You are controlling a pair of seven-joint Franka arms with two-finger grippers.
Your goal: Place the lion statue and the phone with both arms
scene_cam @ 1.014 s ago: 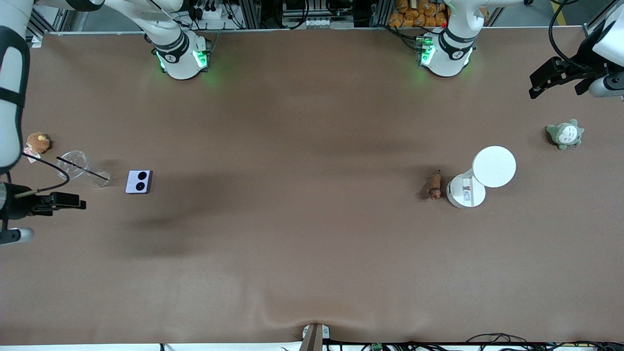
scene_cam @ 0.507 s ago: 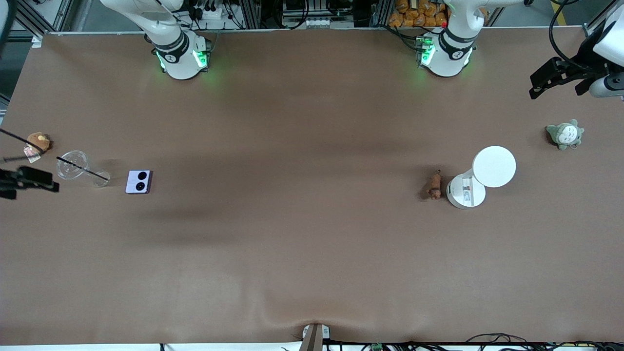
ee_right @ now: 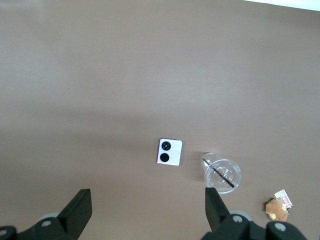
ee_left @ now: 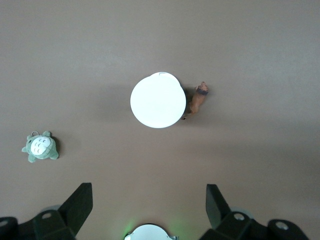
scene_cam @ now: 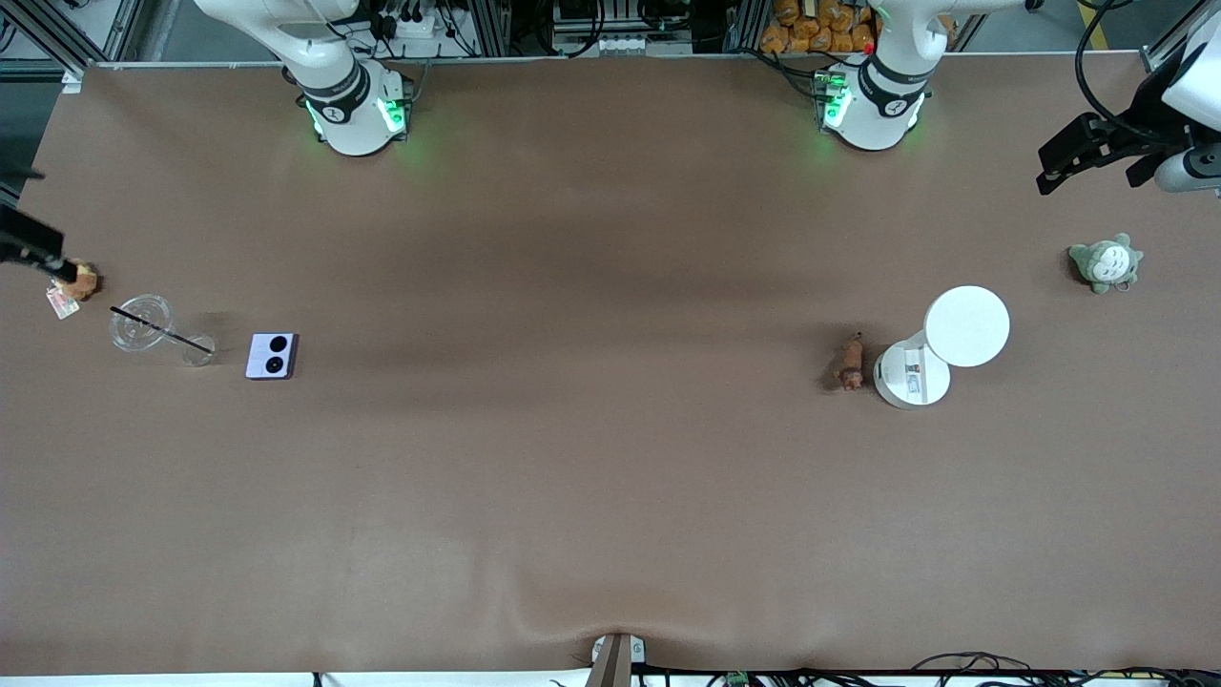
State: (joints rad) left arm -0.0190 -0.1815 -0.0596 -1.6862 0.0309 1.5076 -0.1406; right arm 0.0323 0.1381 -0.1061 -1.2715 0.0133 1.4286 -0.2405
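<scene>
The lion statue (scene_cam: pixel 849 363), a tiny reddish-brown figurine, lies on the table touching or right beside a white round stand; it also shows in the left wrist view (ee_left: pixel 197 98). The phone (scene_cam: pixel 272 355), pale lavender with two black circles, lies flat toward the right arm's end and shows in the right wrist view (ee_right: pixel 170 151). My left gripper (ee_left: pixel 148 200) is open and empty, high over the left arm's end of the table (scene_cam: pixel 1092 172). My right gripper (ee_right: pixel 146 205) is open and empty, high over the right arm's end; only one of its fingers (scene_cam: pixel 29 250) shows in the front view.
A white round stand with a disc top (scene_cam: pixel 965 326) stands beside the lion. A grey-green plush (scene_cam: pixel 1105 262) lies near the left arm's end. A clear cup with a black straw (scene_cam: pixel 143 322) lies beside the phone, and an orange-brown plush with a tag (scene_cam: pixel 81 283) lies past it.
My right arm has swung away from beside the phone toward the table's end and mostly out of the front view. The left arm, phone and lion have not moved.
</scene>
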